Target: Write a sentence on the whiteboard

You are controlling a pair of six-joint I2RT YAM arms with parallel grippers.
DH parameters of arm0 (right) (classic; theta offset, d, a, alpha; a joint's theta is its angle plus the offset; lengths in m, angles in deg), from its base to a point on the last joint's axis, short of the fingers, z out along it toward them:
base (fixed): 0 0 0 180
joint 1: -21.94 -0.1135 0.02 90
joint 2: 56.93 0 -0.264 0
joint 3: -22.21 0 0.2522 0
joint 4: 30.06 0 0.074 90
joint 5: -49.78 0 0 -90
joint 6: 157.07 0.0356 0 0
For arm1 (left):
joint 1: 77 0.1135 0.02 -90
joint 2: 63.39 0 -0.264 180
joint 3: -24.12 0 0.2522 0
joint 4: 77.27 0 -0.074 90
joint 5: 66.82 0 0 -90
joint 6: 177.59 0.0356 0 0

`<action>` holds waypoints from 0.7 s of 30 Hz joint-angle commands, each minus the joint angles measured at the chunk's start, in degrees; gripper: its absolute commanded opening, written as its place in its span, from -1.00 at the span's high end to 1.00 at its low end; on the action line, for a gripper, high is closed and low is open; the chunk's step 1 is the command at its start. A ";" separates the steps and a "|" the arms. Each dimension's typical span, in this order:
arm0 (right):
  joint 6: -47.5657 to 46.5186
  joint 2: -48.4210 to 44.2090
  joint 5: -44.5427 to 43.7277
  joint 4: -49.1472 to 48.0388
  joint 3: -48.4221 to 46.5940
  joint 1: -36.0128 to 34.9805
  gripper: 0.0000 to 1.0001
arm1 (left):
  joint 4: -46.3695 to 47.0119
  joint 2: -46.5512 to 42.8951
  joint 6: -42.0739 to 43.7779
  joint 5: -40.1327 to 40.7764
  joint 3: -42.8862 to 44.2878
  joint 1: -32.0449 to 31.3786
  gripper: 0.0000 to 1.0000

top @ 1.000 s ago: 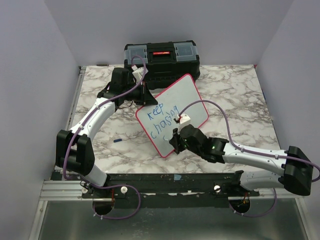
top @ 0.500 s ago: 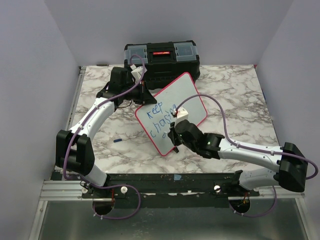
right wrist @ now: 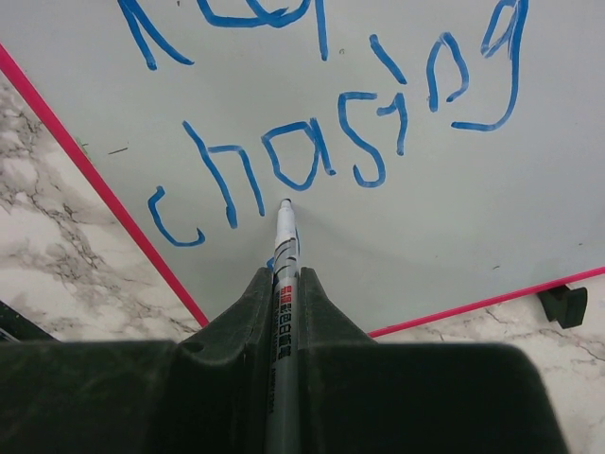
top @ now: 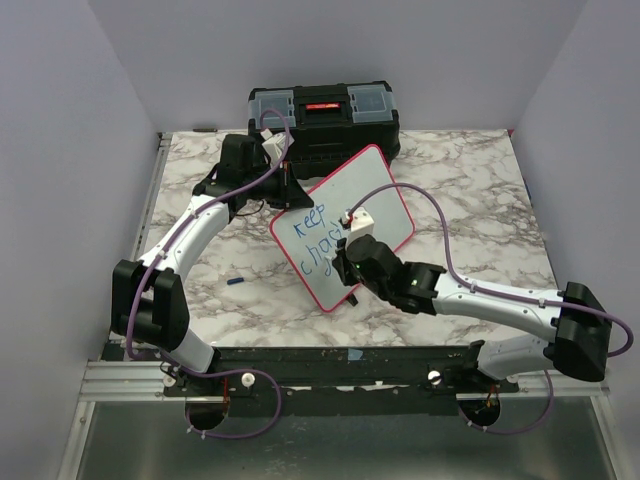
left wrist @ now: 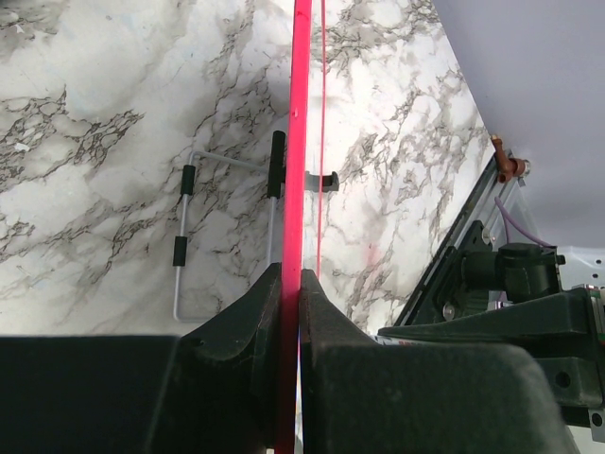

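The whiteboard (top: 385,195), white with a red rim, stands tilted at the table's middle. Blue words "keep" and "chasing" (top: 322,240) run across it in slanted lines. In the right wrist view "chasing" (right wrist: 331,151) reads clearly. My left gripper (top: 289,190) is shut on the board's upper left rim; the rim (left wrist: 301,142) runs edge-on between my jaws (left wrist: 291,274). My right gripper (top: 350,262) is shut on a grey marker (right wrist: 283,303). Its tip touches the board (right wrist: 454,218) just under "chasing". A small blue stroke shows beside the marker barrel.
A black toolbox (top: 323,115) with clear lid compartments stands behind the board. A small blue marker cap (top: 236,282) lies on the marble table left of the board. A wire stand (left wrist: 184,236) lies under the board. A black clip (right wrist: 564,305) sits at its lower rim.
My right gripper has moved up a little over the board with the marker, still just under "chasing". The board shifted slightly. The left gripper has held still.
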 commanded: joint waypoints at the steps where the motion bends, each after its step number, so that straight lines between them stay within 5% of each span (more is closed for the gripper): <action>1: 1.74 -0.44 -0.39 -0.23 1.77 -0.15 0.99 | 2.63 -1.32 0.28 -1.49 0.08 0.08 1.00; 21: 6.25 -4.63 0.66 2.09 7.55 -0.12 0.99 | 2.99 -1.49 0.00 -1.91 0.10 0.17 1.00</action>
